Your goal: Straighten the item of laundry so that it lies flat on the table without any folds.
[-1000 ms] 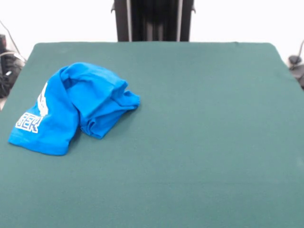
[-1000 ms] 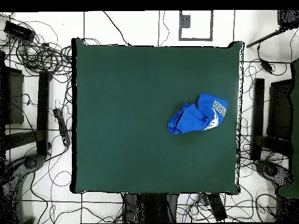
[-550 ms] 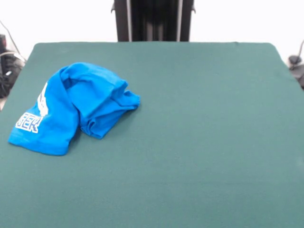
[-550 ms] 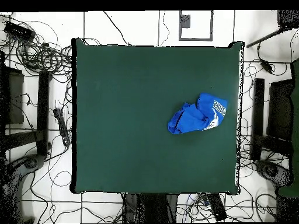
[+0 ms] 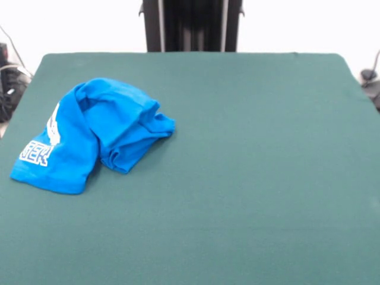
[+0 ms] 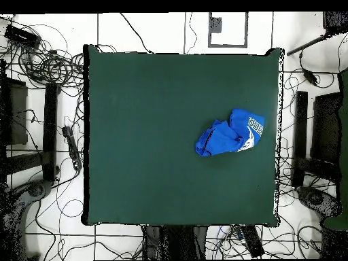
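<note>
The item of laundry (image 5: 89, 133), a bright blue T-shirt, lies crumpled and folded over itself on the dark green table (image 5: 249, 178). In the front view it sits at the left side, with white lettering and part of a white graphic showing near its left end. From overhead the shirt (image 6: 230, 133) is a bunched heap near the right edge of the table (image 6: 149, 136). The gripper does not show in either view.
Cables (image 6: 47, 64) and black stands (image 6: 49, 129) lie on the white floor around the table. The robot's dark pedestal (image 5: 191, 25) stands at the table's far side in the front view.
</note>
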